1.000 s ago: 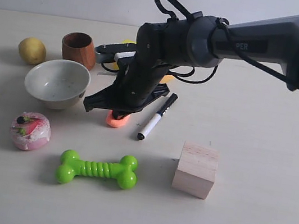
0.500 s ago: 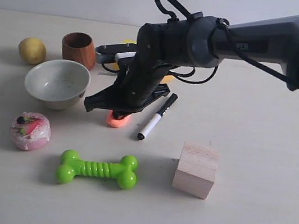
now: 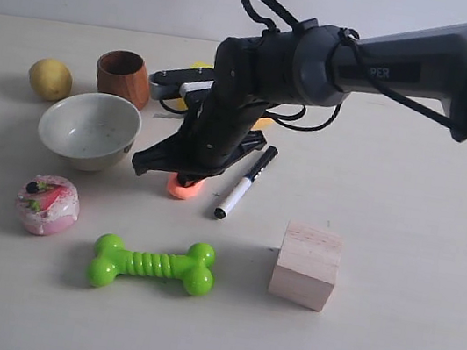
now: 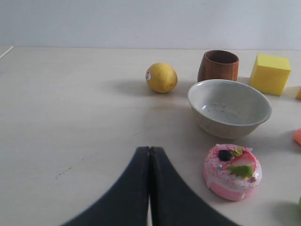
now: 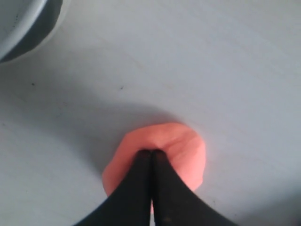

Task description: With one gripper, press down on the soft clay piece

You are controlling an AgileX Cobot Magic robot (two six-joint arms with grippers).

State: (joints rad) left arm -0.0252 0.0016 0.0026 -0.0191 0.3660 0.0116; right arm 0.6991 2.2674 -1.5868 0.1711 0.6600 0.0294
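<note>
1. The left gripper (image 4: 149, 149) has its two fingers shut tight together and holds nothing. It hangs over the bare table (image 4: 70, 117), on the side of the bowl (image 4: 229, 107) away from the clay. It has no part in the job.
2. The clay (image 3: 183, 188) lies on the table just to the right of the bowl (image 3: 90, 127), between the bowl and the pen (image 3: 245, 181).
3. The right gripper (image 3: 182, 174) is right above the clay. Its fingers are pinched together and grip nothing. In the right wrist view the gripper (image 5: 150, 151) has its tips touching the top of the clay (image 5: 181, 150).
4. I think the pressing step is on now. The clay looks a little dented where the tips sit.
5. Next, the right gripper should push straight down a bit more. It must go slowly, because soft clay can slide or stick to the tips.
6. The bowl has nothing in it but a few tiny dark specks.
7. The cup (image 3: 124, 76) stands just behind the bowl. It looks empty, but I cannot see its bottom.
</note>
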